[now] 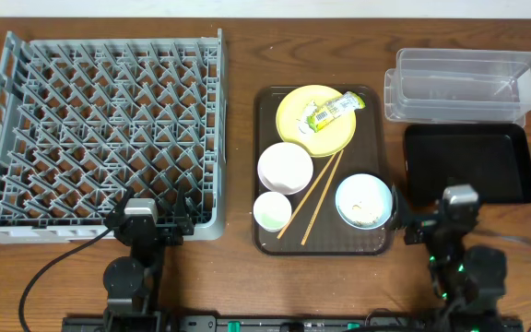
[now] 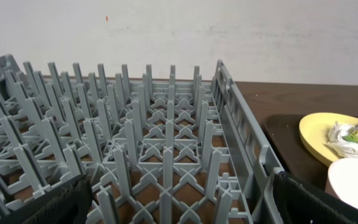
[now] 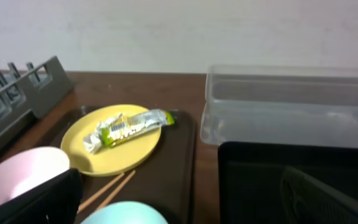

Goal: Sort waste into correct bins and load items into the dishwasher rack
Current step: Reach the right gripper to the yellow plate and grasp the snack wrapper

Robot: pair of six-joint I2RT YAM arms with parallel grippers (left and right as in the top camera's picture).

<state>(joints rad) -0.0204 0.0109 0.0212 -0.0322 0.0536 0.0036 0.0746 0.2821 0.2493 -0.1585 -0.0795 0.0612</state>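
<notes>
Nearest the robot, along the front edge of the worktop [image 1: 238, 55], the left gripper [image 1: 147, 226] sits at the near rim of the dishwasher rack [image 1: 100, 129], jaws spread wide with nothing between them. The right gripper [image 1: 441, 226] waits between the brown serving tray [image 1: 376, 138] and the near-left corner of the black tray [image 1: 468, 164], equally wide apart and empty. Each seems stationed beside the place it will serve, rack on the left and bins on the right, with nothing yet picked up. On the near part of the serving tray stand the small white cup [image 1: 272, 210] to the left and the light blue bowl [image 1: 365, 200] to the right, the bowl holding what look like pale food scraps [image 1: 369, 214]. Between them lie the chopsticks [image 1: 316, 194], side by side, their long axis running diagonally from near-left to far-right; which ends are the tips I cannot tell. Just beyond the cup is the white bowl [image 1: 285, 167], upright, touching or just overlapping the yellow plate [image 1: 307, 129] behind it. Across the plate's far side lies the snack wrapper [image 1: 330, 111], crumpled, its long axis also slanting toward the far-right corner, one end reaching past the rim. Farthest back on the right stands the clear container [image 1: 464, 85], open side up, right behind the black tray, so waste should have only a short way to travel.
</notes>
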